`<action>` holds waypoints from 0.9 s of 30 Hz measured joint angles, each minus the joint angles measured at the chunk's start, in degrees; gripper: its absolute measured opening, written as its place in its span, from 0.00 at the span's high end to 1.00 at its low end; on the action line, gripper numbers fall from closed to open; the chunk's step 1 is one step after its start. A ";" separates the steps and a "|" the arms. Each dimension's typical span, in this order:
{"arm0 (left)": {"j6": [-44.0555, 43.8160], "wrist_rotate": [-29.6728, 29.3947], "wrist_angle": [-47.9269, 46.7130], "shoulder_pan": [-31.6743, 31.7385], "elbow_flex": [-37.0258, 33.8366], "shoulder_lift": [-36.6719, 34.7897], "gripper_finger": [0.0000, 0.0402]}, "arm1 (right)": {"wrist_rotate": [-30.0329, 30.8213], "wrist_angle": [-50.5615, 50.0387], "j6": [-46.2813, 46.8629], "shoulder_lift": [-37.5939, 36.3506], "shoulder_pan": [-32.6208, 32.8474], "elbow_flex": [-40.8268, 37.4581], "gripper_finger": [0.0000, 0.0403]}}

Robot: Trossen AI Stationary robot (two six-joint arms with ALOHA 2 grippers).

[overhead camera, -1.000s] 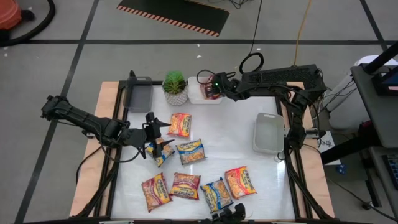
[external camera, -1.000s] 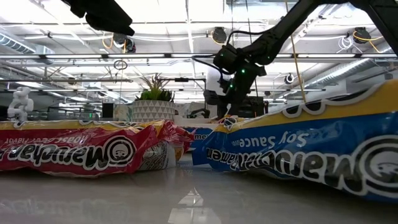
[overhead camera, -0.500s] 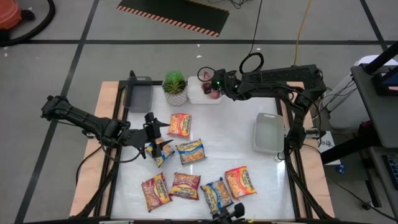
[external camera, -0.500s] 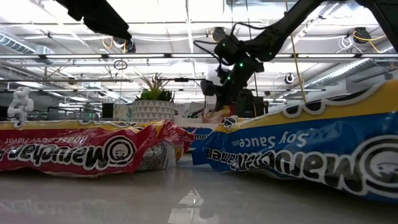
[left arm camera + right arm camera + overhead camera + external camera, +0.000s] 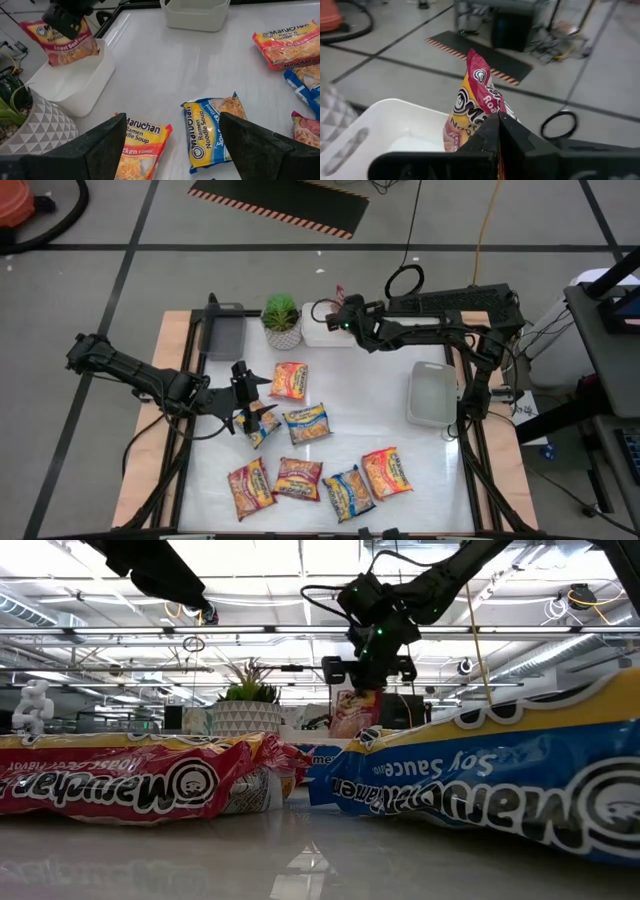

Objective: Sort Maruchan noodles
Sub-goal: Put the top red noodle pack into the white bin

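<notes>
Over the last second the right gripper (image 5: 340,313) has lifted above the white rectangular plastic tray (image 5: 322,335) at the table's far edge, raising its clamped red-trimmed yellow plastic Maruchan noodle packet (image 5: 352,712) (Roast Beef flavour), which now hangs upright, clear of the tray.

A white table (image 5: 370,415) with a pale wooden rim is carrying everything. Seven noodle packets are lying flat on it: an orange-trimmed packet (image 5: 289,380) near the middle, a blue-trimmed packet (image 5: 306,424) just below it, and another blue one (image 5: 262,426) beside that, partly under an arm. Along the near edge are sitting a red packet (image 5: 249,487), a second red packet (image 5: 298,478) touching it, a blue packet (image 5: 347,491) and an orange packet (image 5: 386,472). A potted plant (image 5: 282,320) is standing at the far edge between a grey tray (image 5: 222,332) and a white bin (image 5: 318,335). Another white tray (image 5: 431,393) is resting near the right side.
</notes>
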 joint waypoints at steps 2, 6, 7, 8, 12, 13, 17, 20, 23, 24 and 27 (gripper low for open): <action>-0.02 0.00 0.17 0.00 0.00 0.00 0.20 | 3.51 0.48 -0.70 0.00 1.30 0.00 1.00; -0.04 0.00 0.20 0.00 0.00 0.00 0.20 | 9.50 1.00 -2.14 0.00 3.48 0.00 1.00; -0.04 0.02 0.22 0.00 0.00 0.00 0.20 | 10.96 0.97 -2.35 0.00 3.90 0.00 1.00; -0.06 0.01 0.22 0.00 0.00 0.00 0.20 | 12.43 0.96 -2.44 0.00 4.27 0.00 1.00; -0.20 0.02 0.28 0.00 0.00 0.00 0.20 | 15.92 0.93 -2.06 0.00 5.38 0.00 1.00; -0.26 0.02 0.28 0.00 0.00 0.00 0.20 | 16.65 0.95 -2.00 0.00 5.53 0.00 1.00; -0.46 0.02 0.54 0.02 0.00 0.00 0.20 | 16.98 1.29 -1.91 0.00 5.74 0.00 1.00; -0.46 0.02 1.10 0.00 0.00 0.00 0.20 | 16.89 1.37 -1.71 0.00 5.69 0.00 1.00; -0.49 0.02 1.76 0.00 0.00 0.00 0.20 | 16.56 1.41 -0.92 0.00 5.25 -0.42 1.00; -0.50 0.02 1.83 0.00 0.00 0.00 0.20 | 16.30 1.41 -0.63 0.00 5.02 -0.68 1.00; -0.57 0.02 1.90 0.02 0.00 0.00 0.20 | 14.45 1.43 0.84 0.00 4.26 -1.91 1.00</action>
